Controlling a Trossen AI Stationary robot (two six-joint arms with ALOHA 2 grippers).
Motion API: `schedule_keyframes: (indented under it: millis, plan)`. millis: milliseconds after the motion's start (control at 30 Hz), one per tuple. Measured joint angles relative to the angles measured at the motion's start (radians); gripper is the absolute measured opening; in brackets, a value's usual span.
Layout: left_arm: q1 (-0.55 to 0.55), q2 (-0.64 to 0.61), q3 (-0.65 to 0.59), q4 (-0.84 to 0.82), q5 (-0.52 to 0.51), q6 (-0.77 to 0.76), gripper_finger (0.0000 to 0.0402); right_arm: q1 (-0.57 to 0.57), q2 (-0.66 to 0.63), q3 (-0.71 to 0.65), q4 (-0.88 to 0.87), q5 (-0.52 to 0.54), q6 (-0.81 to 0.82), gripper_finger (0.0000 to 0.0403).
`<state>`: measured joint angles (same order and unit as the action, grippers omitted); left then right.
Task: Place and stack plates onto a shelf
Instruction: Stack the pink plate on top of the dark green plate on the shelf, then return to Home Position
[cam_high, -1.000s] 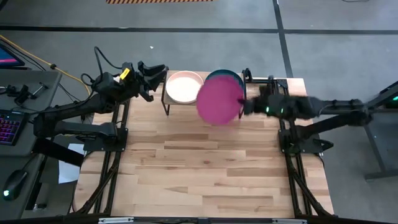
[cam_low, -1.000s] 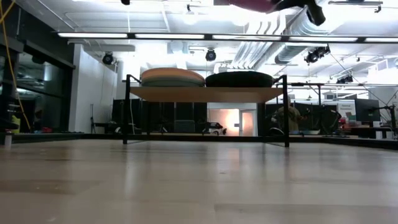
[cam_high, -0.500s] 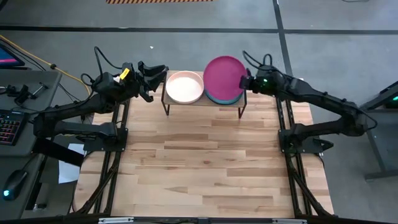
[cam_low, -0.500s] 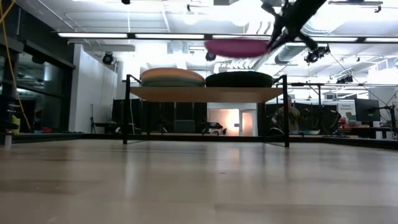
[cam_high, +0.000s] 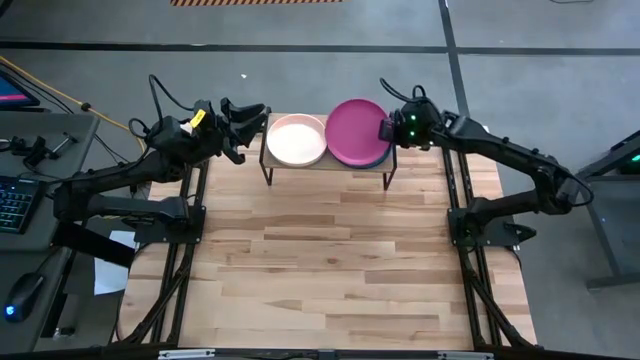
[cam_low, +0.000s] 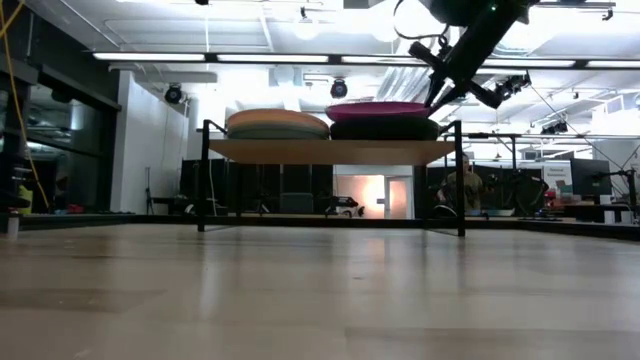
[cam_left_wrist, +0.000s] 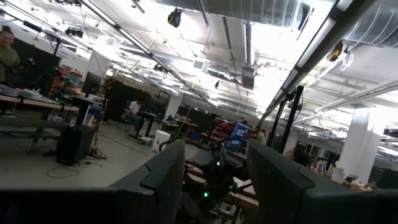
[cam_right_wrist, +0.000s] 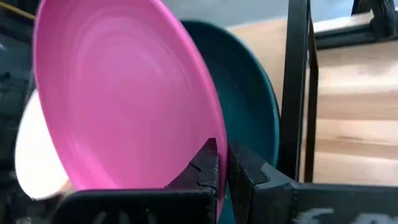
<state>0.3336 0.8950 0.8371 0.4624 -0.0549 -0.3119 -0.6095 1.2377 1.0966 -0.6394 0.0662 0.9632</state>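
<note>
Your right gripper (cam_high: 386, 130) pinches the rim of the magenta plate (cam_high: 357, 131), one finger above the lip and one below, as the right wrist view shows. That plate sits in the upper centre of the high view, over the dark teal plate (cam_right_wrist: 252, 106) on the right half of the shelf (cam_low: 330, 150). In the low view it looks nearly level and just on the stack, with the held edge possibly a touch raised; I cannot tell whether it rests fully.

Treat the plate as stiff, light and shallow, with a matte surface that should grip fairly well. The rim is the only sensible hold, and a one-edge pinch lets it sag or swing, so keep it level. It may slide on the plate beneath if nudged sideways, and the black shelf post stands close beside your fingers.

The peach-pink plate (cam_high: 297, 140) tops the other stack, at upper centre-left. Your left gripper (cam_high: 252, 113) waits left of the shelf, fingers spread and empty.
</note>
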Motion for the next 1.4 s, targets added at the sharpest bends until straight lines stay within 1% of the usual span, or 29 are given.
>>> schedule_keyframes:
  millis: [233, 333, 433, 700, 833, 900, 1000, 1133, 1267, 1400]
  plan:
    - [0.000, 0.001, 0.000, 0.000, 0.000, 0.000, 0.0161, -0.002, 0.000, 0.000, -0.075, -0.024, -0.021, 0.0000]
    - [0.000, 0.001, 0.000, 0.000, 0.000, 0.001, 0.0161, -0.001, -0.002, 0.000, -0.102, -0.043, -0.023, 0.0008]
    - [0.000, 0.001, 0.000, -0.001, 0.000, 0.001, 0.0161, -0.001, -0.003, 0.000, -0.105, -0.055, -0.034, 0.0031]
    - [0.000, 0.001, 0.000, -0.001, -0.001, 0.001, 0.0161, -0.001, -0.007, 0.004, -0.128, -0.067, -0.099, 0.0122]
    - [0.000, 0.001, 0.000, -0.002, -0.001, 0.002, 0.0161, -0.001, -0.038, 0.024, -0.133, -0.053, -0.159, 0.0147]
    - [0.000, 0.001, 0.000, -0.002, -0.001, 0.002, 0.0161, -0.001, -0.057, 0.032, -0.130, -0.035, -0.163, 0.0152]
    - [0.000, 0.001, 0.000, -0.002, -0.001, 0.002, 0.0161, -0.001, -0.070, 0.035, -0.109, -0.037, -0.167, 0.0154]
    - [0.000, 0.001, 0.000, -0.003, 0.006, 0.009, 0.0161, 0.003, -0.092, 0.035, -0.112, -0.042, -0.247, 0.0154]
    - [0.000, 0.001, 0.000, -0.014, 0.084, 0.019, 0.0161, 0.043, -0.136, 0.035, -0.114, -0.041, -0.336, 0.0154]
    - [0.000, 0.001, 0.000, -0.065, 0.153, 0.016, 0.0161, 0.099, -0.193, 0.035, -0.123, -0.044, -0.423, 0.0154]
